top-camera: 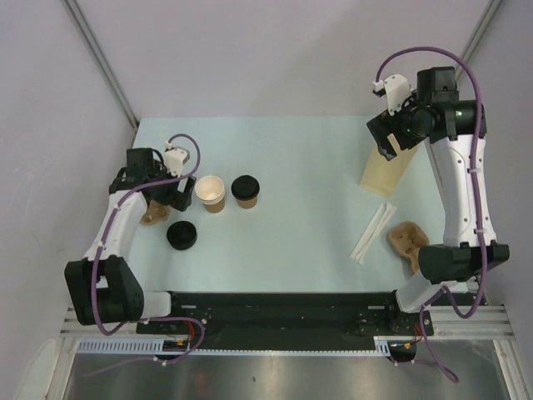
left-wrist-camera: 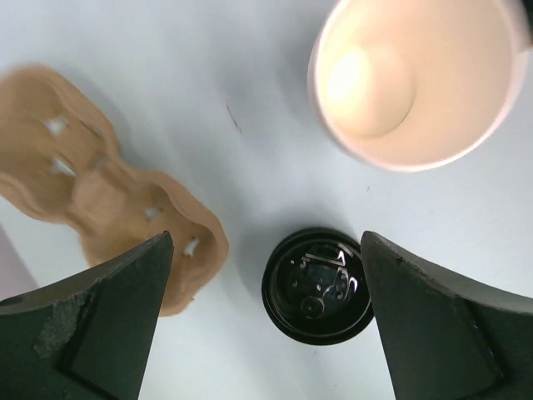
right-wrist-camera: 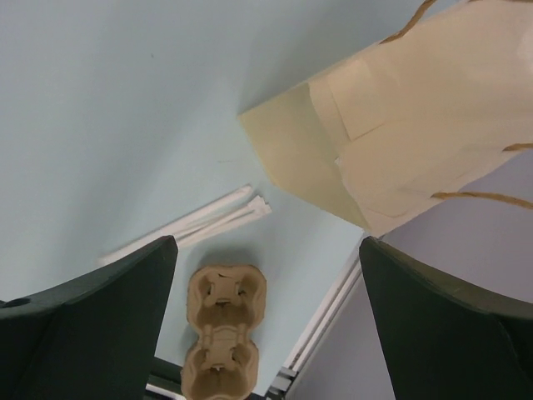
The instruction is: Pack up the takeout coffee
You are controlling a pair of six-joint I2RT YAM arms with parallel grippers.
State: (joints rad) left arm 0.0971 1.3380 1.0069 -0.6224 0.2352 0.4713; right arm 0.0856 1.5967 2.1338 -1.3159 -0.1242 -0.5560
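An open tan paper cup (top-camera: 211, 192), white inside, stands left of centre; it also shows in the left wrist view (left-wrist-camera: 416, 79). A second cup (top-camera: 245, 191) beside it wears a black lid. A loose black lid (top-camera: 181, 235) lies on the table, seen between the fingers in the left wrist view (left-wrist-camera: 318, 285). My left gripper (top-camera: 177, 197) (left-wrist-camera: 266, 243) is open and empty, above the loose lid. My right gripper (top-camera: 385, 139) (right-wrist-camera: 268, 243) is open and empty, raised over the top of the tan paper bag (top-camera: 387, 171) (right-wrist-camera: 408, 125).
A brown pulp cup tray (top-camera: 154, 215) (left-wrist-camera: 108, 200) lies under the left arm. Another tray (top-camera: 408, 242) (right-wrist-camera: 223, 329) lies at the right near the arm base. White wrapped straws (top-camera: 373, 232) (right-wrist-camera: 200, 221) lie beside it. The table's right edge (right-wrist-camera: 333, 308) is close.
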